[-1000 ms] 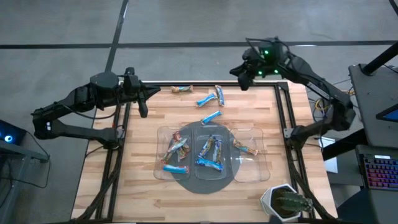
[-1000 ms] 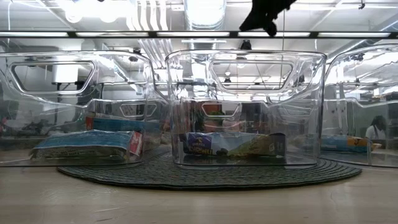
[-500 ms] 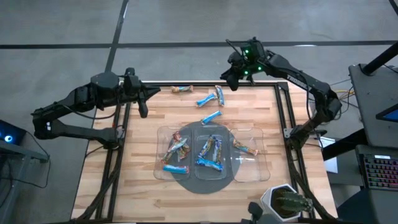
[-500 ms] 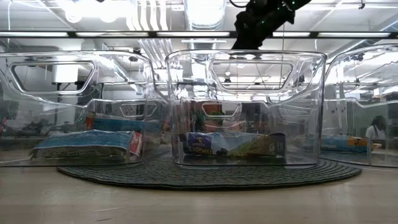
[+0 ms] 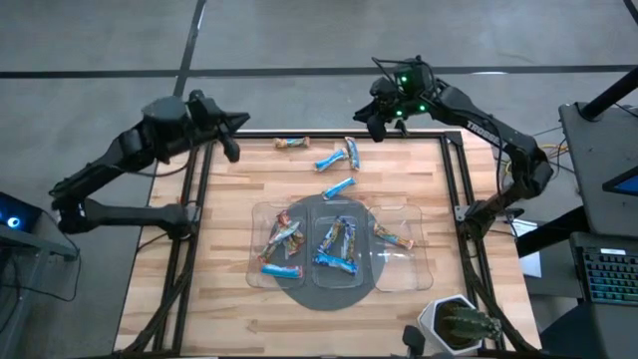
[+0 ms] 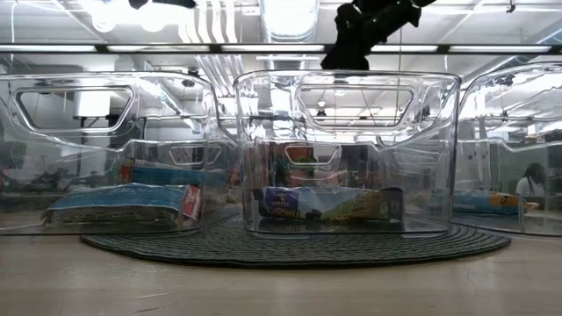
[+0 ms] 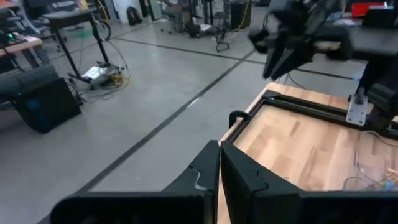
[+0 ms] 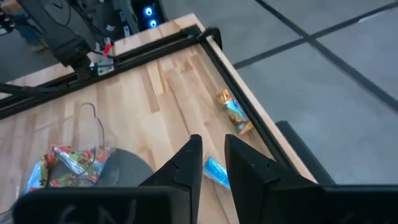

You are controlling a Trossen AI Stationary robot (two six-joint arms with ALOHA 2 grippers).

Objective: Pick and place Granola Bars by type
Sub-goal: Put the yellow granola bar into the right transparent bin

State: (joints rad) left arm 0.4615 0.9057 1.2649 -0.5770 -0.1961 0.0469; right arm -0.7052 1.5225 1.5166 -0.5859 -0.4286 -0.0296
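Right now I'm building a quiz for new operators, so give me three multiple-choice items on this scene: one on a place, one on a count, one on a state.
1. Where does the loose orange-brown foil-wrapped bar lie?
A. On the mat
B. On bare wood by the table's edge rail
C. In a tray

2. How many clear plastic trays stand on the dark round mat?
A. One
B. Two
C. Three

3. How is the left hand?
A. Shut and empty
B. Wide open
C. Gripping a blue bar

Answers:
1 B: the orange-brown foil-wrapped bar sits on the wooden table beside the rail, clear of the trays.
2 C: three clear plastic trays stand side by side on the dark round mat.
3 A: the left hand shows its fingers pressed together with nothing between.
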